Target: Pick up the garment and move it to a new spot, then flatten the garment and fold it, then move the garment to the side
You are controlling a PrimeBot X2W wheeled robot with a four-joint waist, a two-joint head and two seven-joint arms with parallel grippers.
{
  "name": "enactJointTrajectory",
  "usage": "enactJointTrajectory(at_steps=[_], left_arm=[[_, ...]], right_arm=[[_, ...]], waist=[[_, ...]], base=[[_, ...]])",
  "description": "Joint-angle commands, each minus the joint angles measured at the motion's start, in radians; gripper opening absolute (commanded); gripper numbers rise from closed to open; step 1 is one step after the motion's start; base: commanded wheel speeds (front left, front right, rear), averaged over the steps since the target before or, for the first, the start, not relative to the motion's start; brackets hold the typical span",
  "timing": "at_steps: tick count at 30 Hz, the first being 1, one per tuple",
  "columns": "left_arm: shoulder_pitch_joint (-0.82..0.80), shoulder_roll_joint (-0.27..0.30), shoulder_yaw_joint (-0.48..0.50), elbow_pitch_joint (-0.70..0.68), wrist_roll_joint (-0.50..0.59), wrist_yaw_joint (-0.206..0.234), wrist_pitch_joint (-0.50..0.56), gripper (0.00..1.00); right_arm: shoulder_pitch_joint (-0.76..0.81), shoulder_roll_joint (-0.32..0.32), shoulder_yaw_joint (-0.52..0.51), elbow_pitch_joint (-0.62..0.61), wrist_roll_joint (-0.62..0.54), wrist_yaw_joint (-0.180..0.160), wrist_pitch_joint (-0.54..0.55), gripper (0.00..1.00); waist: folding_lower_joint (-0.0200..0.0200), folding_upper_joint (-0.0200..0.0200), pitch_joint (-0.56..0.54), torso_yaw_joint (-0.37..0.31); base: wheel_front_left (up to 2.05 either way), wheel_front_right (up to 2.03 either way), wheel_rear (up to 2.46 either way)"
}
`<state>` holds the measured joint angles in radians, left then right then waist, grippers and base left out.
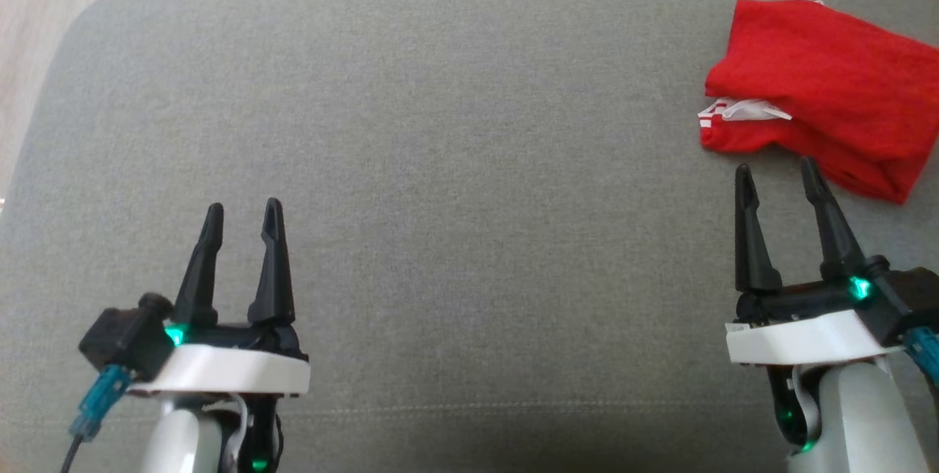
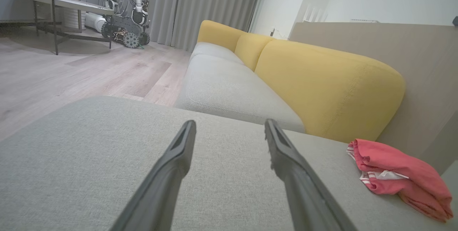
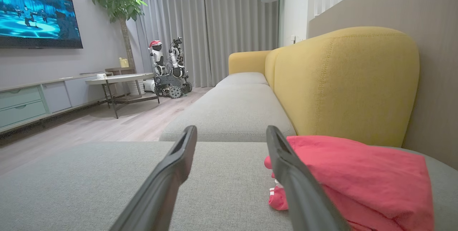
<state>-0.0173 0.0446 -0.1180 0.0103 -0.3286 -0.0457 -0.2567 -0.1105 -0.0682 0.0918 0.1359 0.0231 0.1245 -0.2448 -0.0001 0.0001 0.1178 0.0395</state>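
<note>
- Right gripper (image 1: 775, 163): jaws wide, nothing between them, hovering over the grey cushion (image 1: 440, 128).
- Left gripper (image 1: 243, 204): jaws also wide and empty, well apart from the cloth.
- Garment (image 1: 829, 84): a red, loosely layered bundle on the cushion, just ahead of the right gripper and a little to its outer side. Its near hem lies close to the outer fingertip. The white-striped trim (image 1: 733, 110) pokes out on the side facing the left gripper.
- Risk: a shallow pinch. The layers are stacked, so a grasp on the top fold alone would likely lift one layer and drag or spill the rest.
- Risk: the outer finger is so near the hem that it could shove the bundle away instead of straddling it.
- Risk: the yellow backrest (image 3: 343, 80) stands beyond the bundle, so a push could jam the cloth against it.
- Risk: the left gripper has a long reach across. A one-handed lift would probably leave the cloth bunched and hard to flatten.
</note>
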Motion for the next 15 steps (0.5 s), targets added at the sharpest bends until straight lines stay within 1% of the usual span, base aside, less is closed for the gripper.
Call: enactJointTrajectory(at_steps=[1,10,15], left_arm=[[-0.044,0.006,0.040,-0.039,-0.008,-0.010,-0.005,1.00],[-0.038,0.006,0.054,-0.058,-0.003,-0.030,-0.005,1.00],[-0.035,0.006,0.065,-0.073,-0.031,-0.035,-0.005,1.00]], right_arm=[[-0.024,0.009,0.020,-0.028,-0.006,0.006,-0.010,1.00],[-0.026,0.012,0.018,-0.021,-0.006,0.006,-0.013,1.00],[-0.027,0.014,0.022,-0.017,-0.002,0.006,-0.013,1.00]], waist=[[0.0001,-0.0001,0.003,0.002],[0.0001,-0.0001,0.000,0.008],[0.0001,-0.0001,-0.003,0.008]], base=[[0.00,0.00,0.00],[0.00,0.00,0.00],[0.00,0.00,0.00]])
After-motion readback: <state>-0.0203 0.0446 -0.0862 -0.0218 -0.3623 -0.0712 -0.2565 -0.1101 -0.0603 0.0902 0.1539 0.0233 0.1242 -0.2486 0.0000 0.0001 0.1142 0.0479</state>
